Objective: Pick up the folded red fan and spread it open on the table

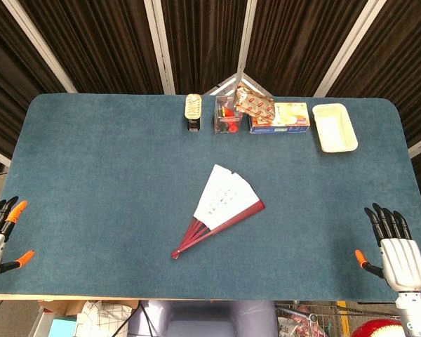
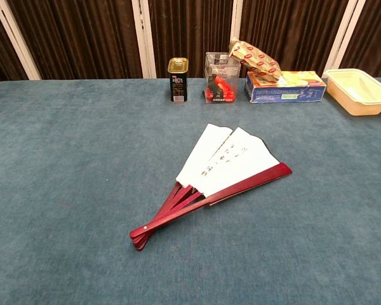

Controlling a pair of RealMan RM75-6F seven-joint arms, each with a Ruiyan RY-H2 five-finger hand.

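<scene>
Blue table (image 1: pixel 91 175): fan (image 1: pixel 221 207) (partly spread), can (image 1: pixel 193 112), boxes (image 1: pixel 279 118), tray (image 1: pixel 335 127).

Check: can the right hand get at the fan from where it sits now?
Probably yes. The right hand is open at the table's near edge, and only bare table lies between it and the fan. The boxes sit along the far edge, out of that path.

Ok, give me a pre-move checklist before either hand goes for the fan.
1. Fan flat on the table, not held: ok.
2. Fan fully spread: not ok, only partly open.
3. Left hand open, holding nothing: ok.
4. Right hand open, holding nothing: ok.
5. Nothing lying against the fan; can, boxes and tray stand at the far edge: ok.
6. Whether the ribs bind: cannot tell.
</scene>
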